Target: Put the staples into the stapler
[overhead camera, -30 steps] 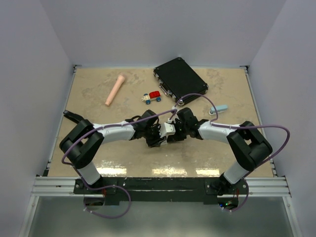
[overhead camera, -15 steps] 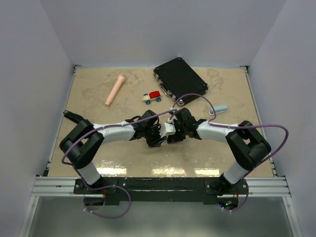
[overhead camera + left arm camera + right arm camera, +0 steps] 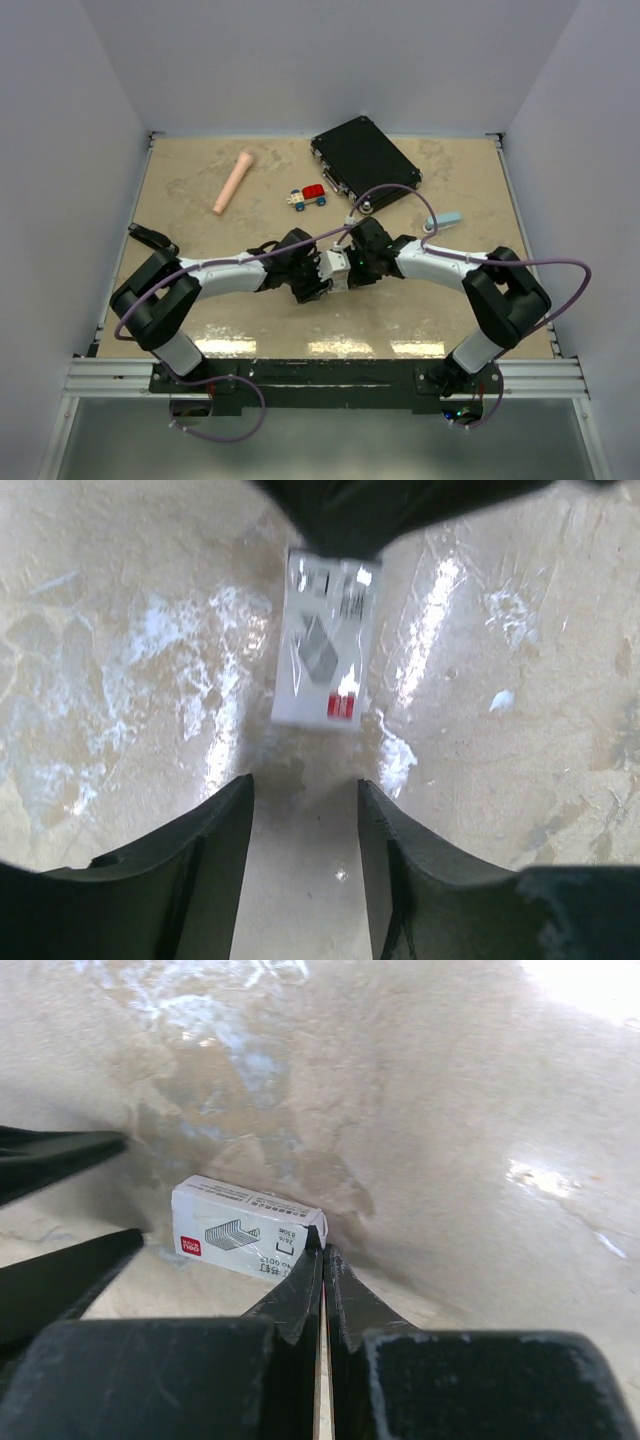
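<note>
Box (image 3: 322, 645) lay flat, open table (image 3: 120, 680) along both long edges | left gripper (image 3: 303, 792) stood spread, short of near edge | right gripper (image 3: 322, 1256) fingers pinched together, tips at box corner

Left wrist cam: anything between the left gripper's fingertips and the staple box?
Nothing. In the left wrist view, only bare tabletop separates the open left gripper from the white staple box.

Overhead camera looks down from behind — close wrist cameras, facing, share the white box (image 3: 322, 645).
</note>
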Robot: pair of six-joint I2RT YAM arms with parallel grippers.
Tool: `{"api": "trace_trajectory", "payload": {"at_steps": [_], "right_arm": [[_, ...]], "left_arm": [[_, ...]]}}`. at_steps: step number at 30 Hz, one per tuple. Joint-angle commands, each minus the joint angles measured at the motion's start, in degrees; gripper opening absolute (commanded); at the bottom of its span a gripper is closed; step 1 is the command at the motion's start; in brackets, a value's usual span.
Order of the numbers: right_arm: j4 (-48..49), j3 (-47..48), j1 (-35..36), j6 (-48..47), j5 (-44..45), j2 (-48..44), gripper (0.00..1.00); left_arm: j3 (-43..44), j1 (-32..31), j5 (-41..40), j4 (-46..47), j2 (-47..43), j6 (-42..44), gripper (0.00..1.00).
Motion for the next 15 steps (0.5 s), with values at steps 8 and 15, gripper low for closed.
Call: {"api": "trace_trajectory", "payload": {"at_steps": [8, 15], "right_arm": [[-2.6, 2.0, 0.0, 1.5, 5.7, -3.3, 0.0], [-0.6, 1.4, 0.0, 4.2, 5.6, -4.1, 0.0]], "left_arm": [[-1.3, 0.2, -11.4, 3.8, -8.4, -18.2, 0.77], [-3.4, 0.2, -10.5, 11.2, -8.7, -51.7, 0.74]]}}
